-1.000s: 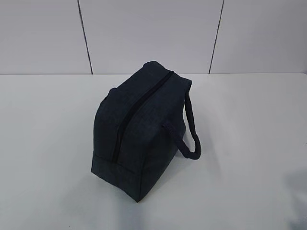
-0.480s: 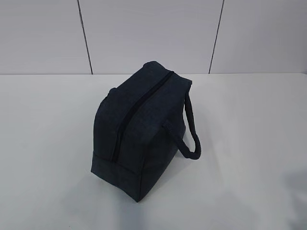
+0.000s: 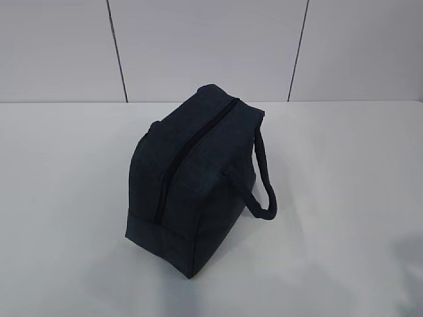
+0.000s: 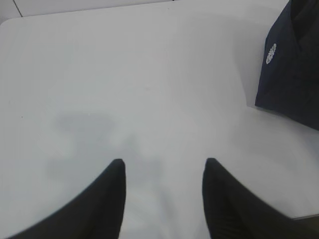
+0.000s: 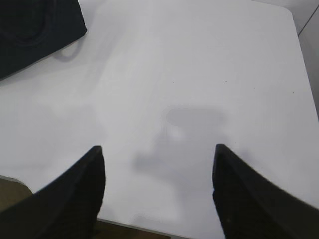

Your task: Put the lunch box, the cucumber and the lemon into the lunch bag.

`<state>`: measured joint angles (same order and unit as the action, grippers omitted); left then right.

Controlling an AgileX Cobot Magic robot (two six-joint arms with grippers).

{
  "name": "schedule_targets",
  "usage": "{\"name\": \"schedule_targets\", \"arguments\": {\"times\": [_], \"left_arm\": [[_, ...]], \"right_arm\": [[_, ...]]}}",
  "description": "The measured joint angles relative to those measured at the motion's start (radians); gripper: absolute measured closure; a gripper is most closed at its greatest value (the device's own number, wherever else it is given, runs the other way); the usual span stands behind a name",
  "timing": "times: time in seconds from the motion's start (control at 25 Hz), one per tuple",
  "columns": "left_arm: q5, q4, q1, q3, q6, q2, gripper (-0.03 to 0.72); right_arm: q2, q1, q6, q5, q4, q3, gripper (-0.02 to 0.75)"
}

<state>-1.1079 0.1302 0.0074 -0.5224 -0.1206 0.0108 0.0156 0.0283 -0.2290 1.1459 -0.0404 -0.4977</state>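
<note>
**Zipped lunch bag alone on the table, both grippers open and empty**

The lunch bag (image 3: 195,175) stands near the middle of the white table (image 3: 344,198), a dark navy boxy shape seen at a slant from the exterior view. Its zipper (image 3: 173,162) runs along the top from the far end to the near end and looks closed along its whole visible length. A strap handle (image 3: 263,185) loops out from the bag's right side and hangs clear of the tabletop just beside the bag. Behind the bag rises a pale panelled wall (image 3: 205,46).

The left gripper (image 4: 162,167) hangs over bare table to the left of the bag, its two dark fingers (image 4: 107,199) partly open with nothing between them. From this wrist view the bag (image 4: 291,74) fills the upper right corner, its small white round logo (image 4: 271,54) showing on the side panel.

The right gripper (image 5: 157,154) hangs over the table to the right of the bag, well apart from it, its fingers (image 5: 79,194) spread wide and holding nothing. The bag (image 5: 37,27) sits in the upper left corner of that view, with the handle loop's shadow on the table at its edge. The gripper casts a soft shadow (image 5: 184,134) on the table.
</note>
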Motion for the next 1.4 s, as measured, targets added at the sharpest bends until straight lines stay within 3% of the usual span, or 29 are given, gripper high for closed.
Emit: {"name": "schedule_targets", "arguments": {"times": [1.4], "left_arm": [[0.000,0.000,0.000,0.000,0.000,0.000,0.372]], "right_arm": [[0.000,0.000,0.000,0.000,0.000,0.000,0.227]]}}
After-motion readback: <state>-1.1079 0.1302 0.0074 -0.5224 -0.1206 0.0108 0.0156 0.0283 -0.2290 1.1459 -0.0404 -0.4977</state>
